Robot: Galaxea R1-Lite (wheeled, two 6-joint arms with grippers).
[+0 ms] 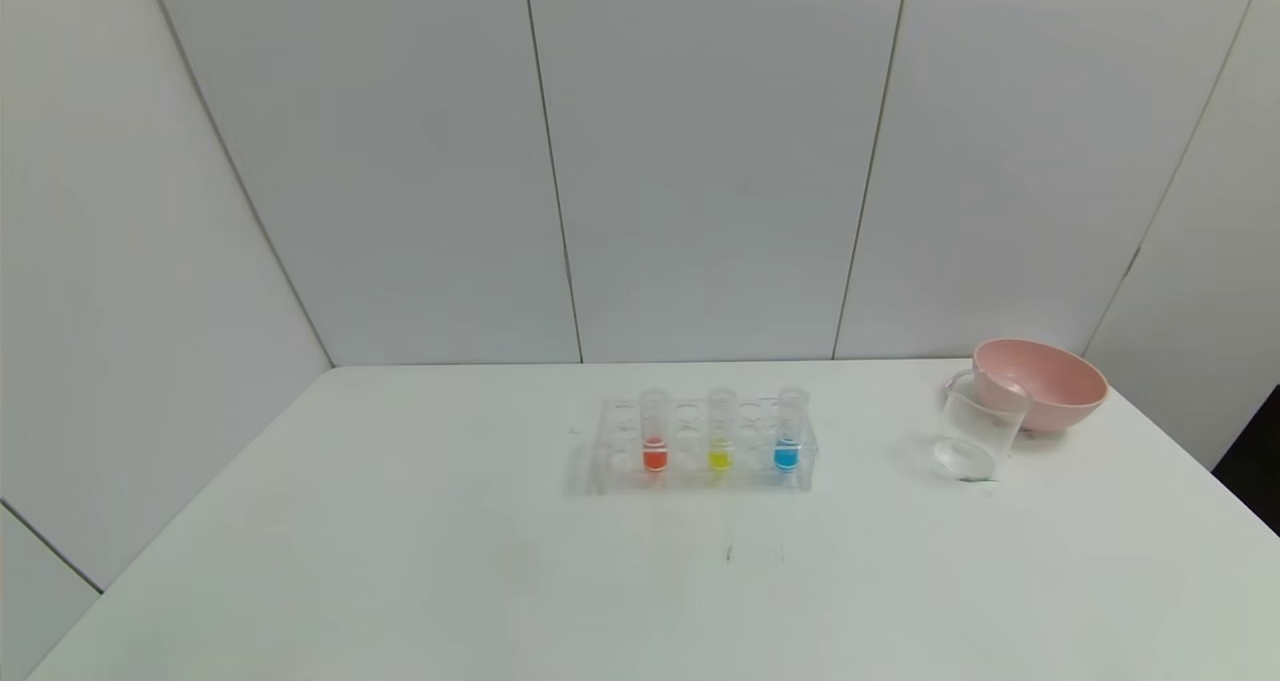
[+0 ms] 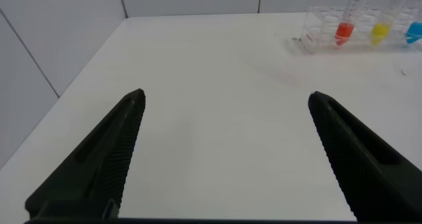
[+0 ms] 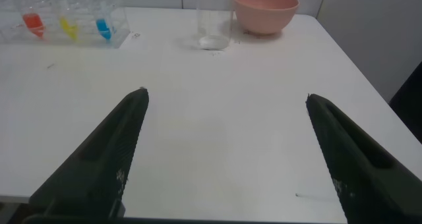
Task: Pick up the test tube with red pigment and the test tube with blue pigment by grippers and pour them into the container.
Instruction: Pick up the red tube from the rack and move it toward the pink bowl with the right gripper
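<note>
Nothing of the task is done yet, as far as the pictures show: both tubes stand in their rack and the beaker looks empty. Nearest, the left claw has its black ribbed jaws spread wide with only bare white bench between them, holding nothing; the right claw is likewise wide open and empty, low over the near part of the bench. Neither arm shows in the head view, so both sit back from the work. Ahead of the left claw and off toward the right arm's side stands the clear plastic tube rack, and in it the small clear tapered test tube with orange-red liquid at its base, upright at the rack's left end; a like tube with yellow liquid is in the middle, and the clear tube with bright blue liquid is at the right end. From the right claw the rack lies ahead toward the left arm's side, and the small clear straight-walled beaker is almost straight ahead, with the round pink bowl just behind it, close or touching. Picking both tubes and both pours are left. Open bench lies between each claw and the rack, so approach room seems ample; the bench's right edge runs near the bowl, and grey wall panels close off the far side.
</note>
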